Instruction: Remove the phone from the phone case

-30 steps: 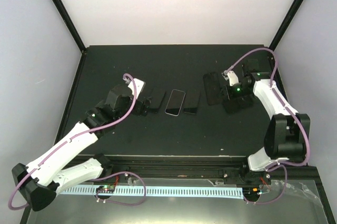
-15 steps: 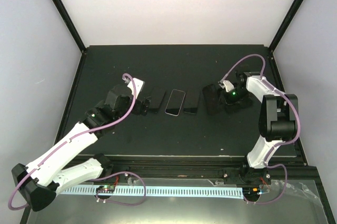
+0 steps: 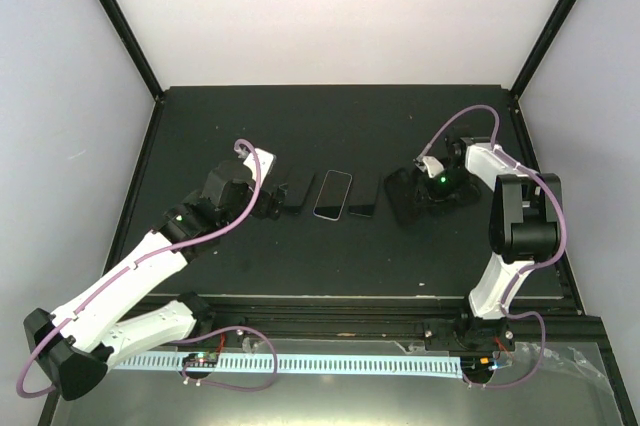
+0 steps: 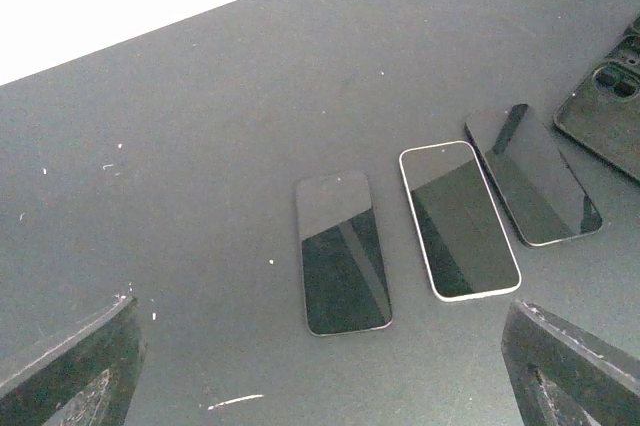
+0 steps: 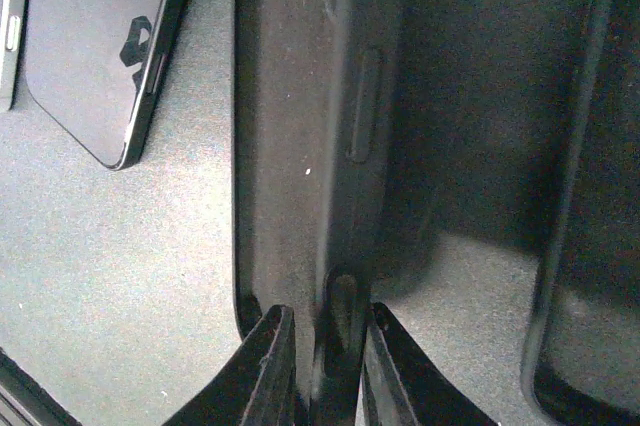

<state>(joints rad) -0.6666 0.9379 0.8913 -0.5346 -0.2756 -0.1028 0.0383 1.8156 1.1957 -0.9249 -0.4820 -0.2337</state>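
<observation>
Three phones lie side by side, screens up: a dark one (image 3: 297, 194) (image 4: 343, 251), a white-rimmed one (image 3: 333, 194) (image 4: 460, 218) and another dark one (image 3: 365, 196) (image 4: 530, 186) (image 5: 100, 46). A black phone case (image 3: 403, 193) (image 5: 290, 146) lies right of them, its dull inner face showing with no phone inside. My right gripper (image 3: 430, 182) (image 5: 328, 356) straddles the case's side wall, jaws parted a little, and the left finger (image 5: 268, 361) stands just off the wall. My left gripper (image 3: 272, 204) (image 4: 320, 346) is open wide, just short of the leftmost phone.
A second black case (image 3: 458, 196) (image 5: 580, 246) lies right of the first, close under the right wrist. One case's camera cutout (image 4: 610, 86) shows at the right edge of the left wrist view. Black frame posts stand at the table's back corners.
The right wrist has swung nearer and left, bringing the case closer to the row of phones. Its jaws have parted slightly on the case wall. The left arm has not moved.
</observation>
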